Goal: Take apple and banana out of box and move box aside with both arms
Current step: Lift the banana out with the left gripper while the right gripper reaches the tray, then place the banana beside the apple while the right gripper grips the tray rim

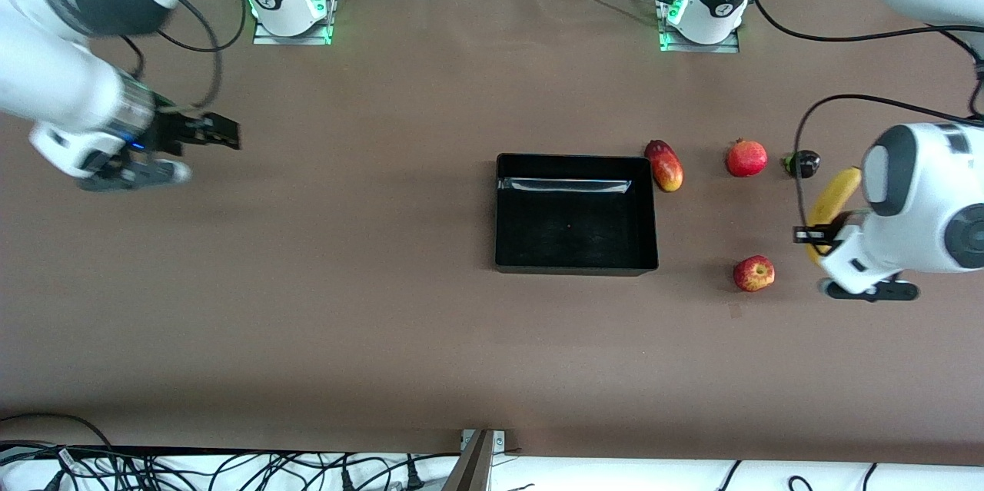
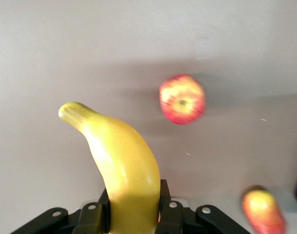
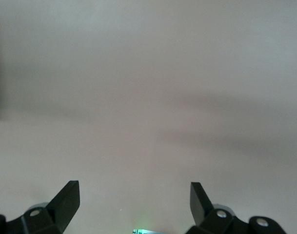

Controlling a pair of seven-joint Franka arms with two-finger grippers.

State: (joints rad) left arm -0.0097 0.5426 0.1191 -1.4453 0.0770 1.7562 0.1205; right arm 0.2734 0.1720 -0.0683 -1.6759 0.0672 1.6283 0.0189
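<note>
Left gripper (image 1: 816, 236), black and two-fingered, is clamped on the lower part of the banana (image 1: 832, 207) and holds it above the brown table (image 1: 384, 306) at the left arm's end, with the fruit's yellow body rising out between the jaws in the left wrist view. By my reading the banana step is nearly finished: the fruit is already out of the box and only needs setting down. The next move seems to call for lowering it onto bare table, then letting go.

Going from largest to smallest: the box (image 1: 575, 264), a glossy black tray with low walls, sits near the middle of the table and holds nothing, so both arms would likely go to it next. The right gripper (image 1: 219, 131) hangs over bare table at the right arm's end, well apart from the box, its fingers spread wide and holding nothing; that arm is moving. The mango (image 1: 665, 165) lies just beside the box's corner and might hinder a push that way. The pomegranate (image 1: 746, 158) lies farther toward the left arm's end. The apple (image 1: 753, 273) rests on the table, nearer the front camera, already out of the box and close to where the banana hangs. A small dark fruit (image 1: 803, 164) lies near the banana's tip
</note>
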